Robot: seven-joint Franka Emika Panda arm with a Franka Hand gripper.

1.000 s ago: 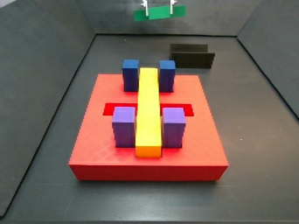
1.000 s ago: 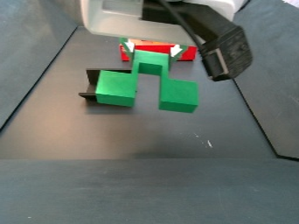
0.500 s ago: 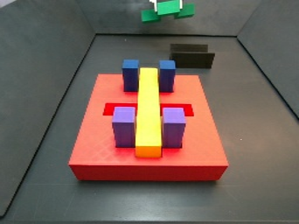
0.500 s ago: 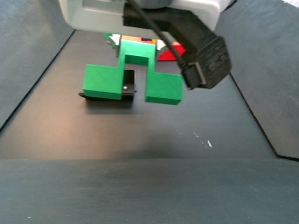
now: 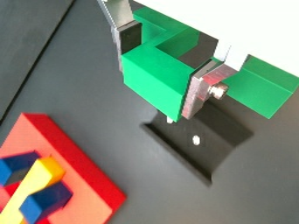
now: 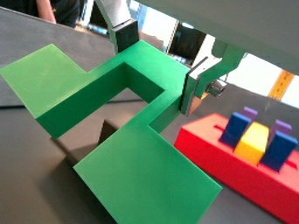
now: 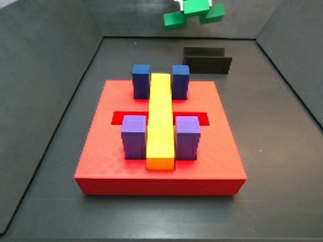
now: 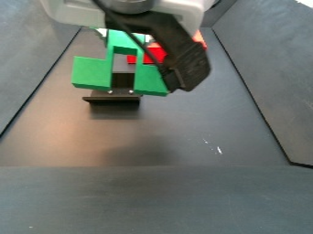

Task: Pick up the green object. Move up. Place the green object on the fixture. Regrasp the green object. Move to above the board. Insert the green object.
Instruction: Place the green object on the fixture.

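Carrying the green object clamped in the gripper high above the fixture, you are at the placing step and must next lower it squarely onto that bracket.

Matt, seemingly plastic green object between claw's silver metal plates.

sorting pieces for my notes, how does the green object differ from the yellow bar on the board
The green object hangs in the air, clamped in the pincer; the yellow bar lies on the red board. The green object is stepped, with a notch; the yellow bar is straight. Both are plain, single-coloured blocks.
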